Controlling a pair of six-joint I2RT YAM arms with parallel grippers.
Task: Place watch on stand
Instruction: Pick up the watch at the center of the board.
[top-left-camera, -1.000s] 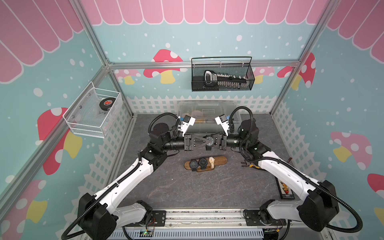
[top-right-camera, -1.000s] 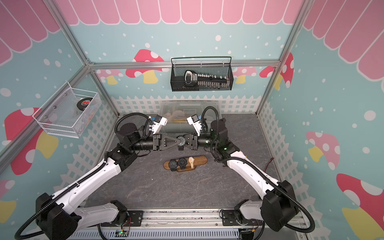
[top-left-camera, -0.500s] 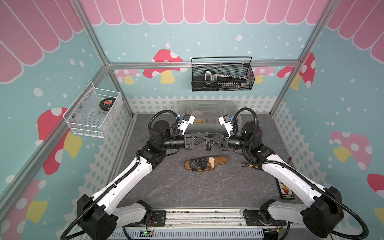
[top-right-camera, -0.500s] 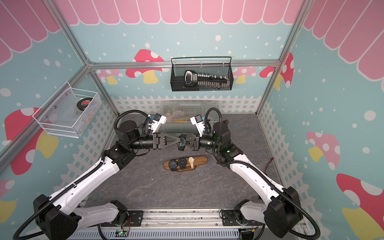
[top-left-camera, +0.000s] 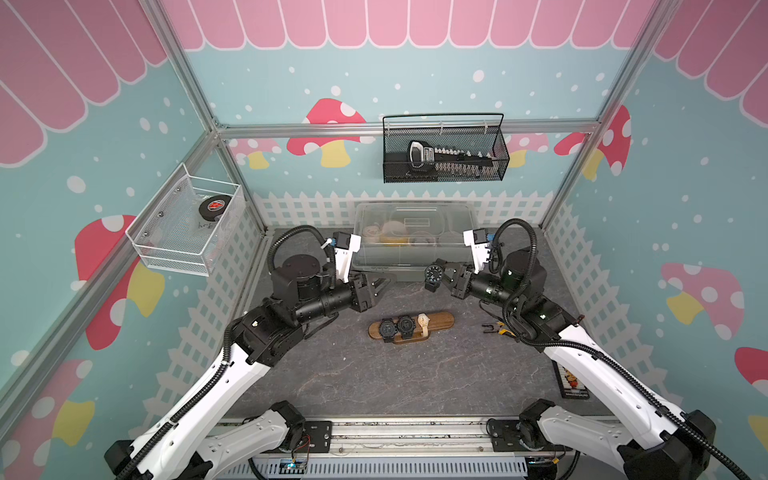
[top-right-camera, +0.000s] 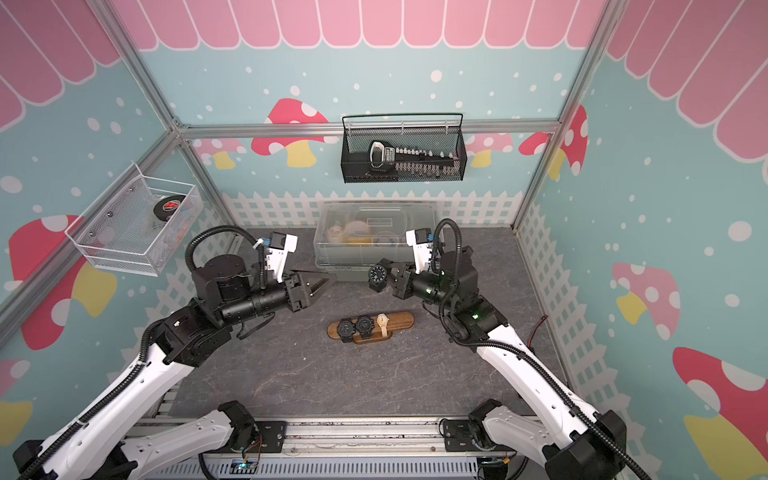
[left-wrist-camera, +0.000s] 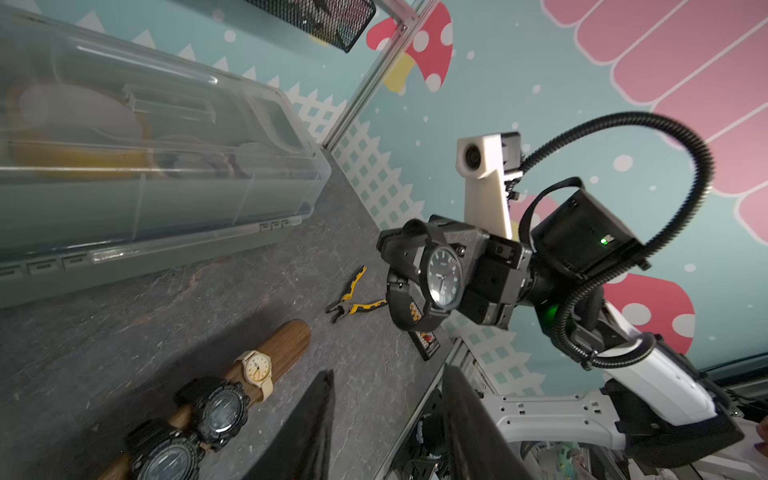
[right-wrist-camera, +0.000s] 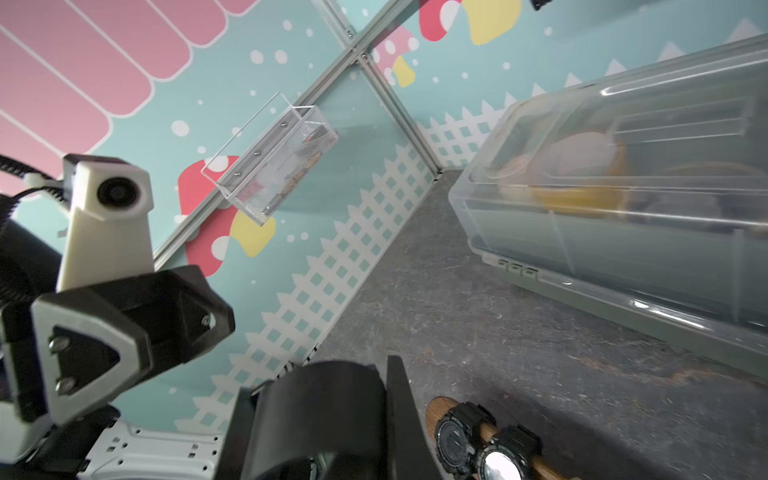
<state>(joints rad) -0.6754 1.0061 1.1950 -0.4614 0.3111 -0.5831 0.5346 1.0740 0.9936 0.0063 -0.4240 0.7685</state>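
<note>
1. Your right gripper (top-left-camera: 445, 277) is clamped on the black watch (top-left-camera: 433, 275), held above the table (top-left-camera: 332, 374).
2. Your left gripper (top-left-camera: 380, 286), at the watch's 9 o'clock, has its jaws apart and empty.
3. The stand (top-left-camera: 441, 321) lies at the watch's 6 o'clock.

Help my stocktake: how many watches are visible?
5: two black watches and a cream watch on the brown wooden stand, a black round watch in the right gripper, apparently a silver one in the black mesh basket. The clear box may hide more.
</note>
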